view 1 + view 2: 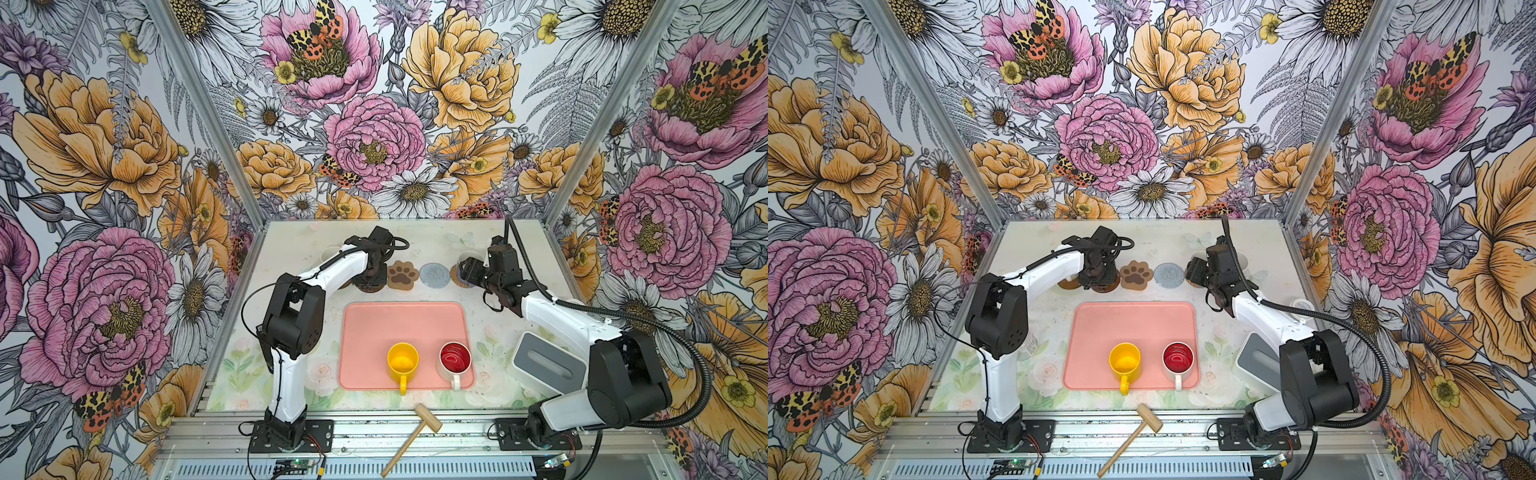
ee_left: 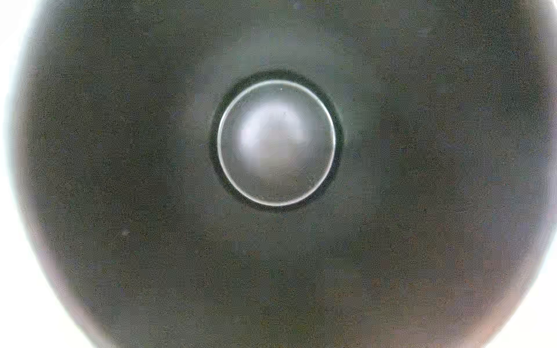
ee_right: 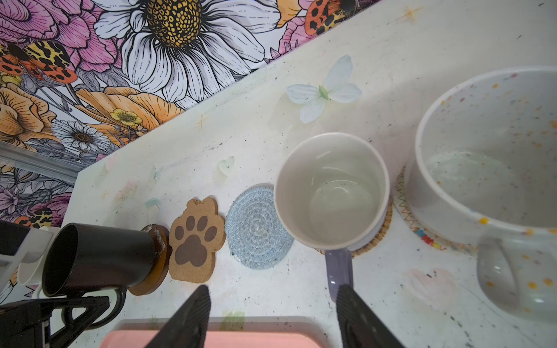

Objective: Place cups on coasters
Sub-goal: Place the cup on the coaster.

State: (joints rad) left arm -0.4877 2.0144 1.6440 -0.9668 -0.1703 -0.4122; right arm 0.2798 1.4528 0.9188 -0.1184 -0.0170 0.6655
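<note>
Filling the left wrist view, the black mug is seen straight down its bore. It is located second from the left in the coaster row, with its base on or just over a brown disc coaster; full seating cannot be determined. The left gripper is closed to a narrow gap, apparently on the mug's handle.

Glazed ceramic is to be treated as rigid, fairly heavy, slippery and brittle. The handle or rim wall is the preferred hold.

The right gripper is spread wide and holds nothing. Just ahead of it, the lavender mug is seated on a tan woven coaster.

The paw-shaped coaster, just beside the disc, is judged the closest obstruction; it and the grey-blue coaster are vacant. The yellow mug and red-lined mug stand on the pink tray, nearer.
</note>
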